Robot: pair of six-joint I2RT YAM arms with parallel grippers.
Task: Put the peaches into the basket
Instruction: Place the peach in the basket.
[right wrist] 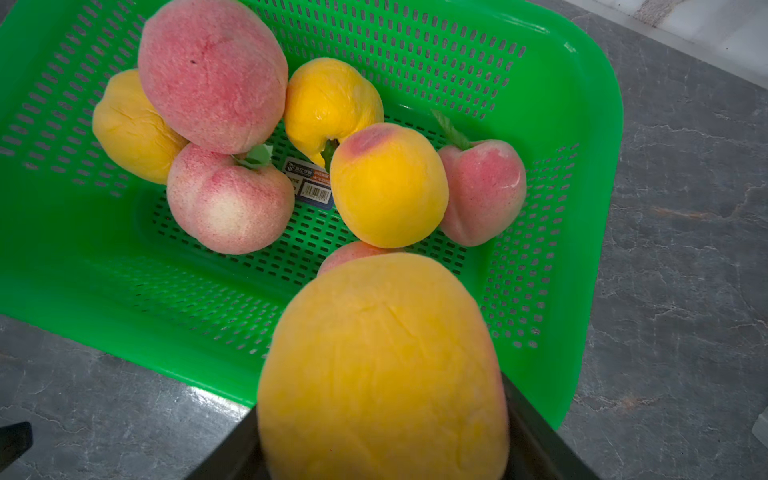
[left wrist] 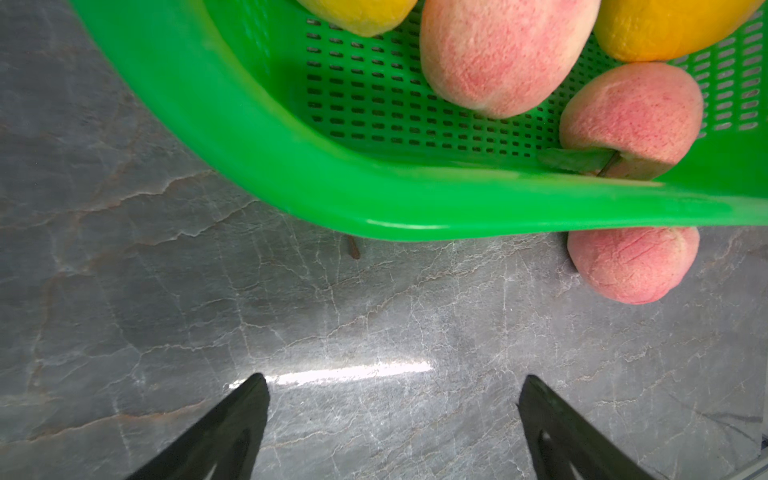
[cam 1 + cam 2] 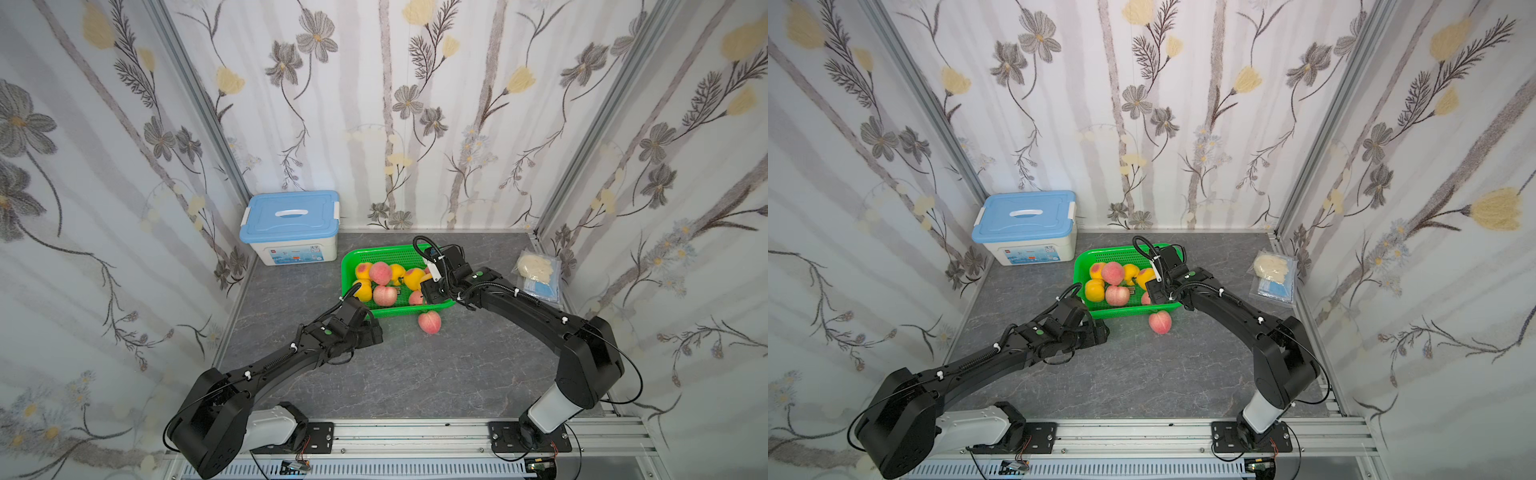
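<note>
Hanging low over the table at lower centre in both top views, the left gripper gapes empty. Just beyond, one pink peach lies outside the basket, under its lower rim. Inside I count eight peaches: four yellow, four pink. Over the basket's right end the right gripper pinches a yellow peach. By my reckoning two remain.

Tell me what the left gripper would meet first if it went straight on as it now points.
Probably the basket rim, though depth is unclear; the loose pink peach lies off to the side.
</note>
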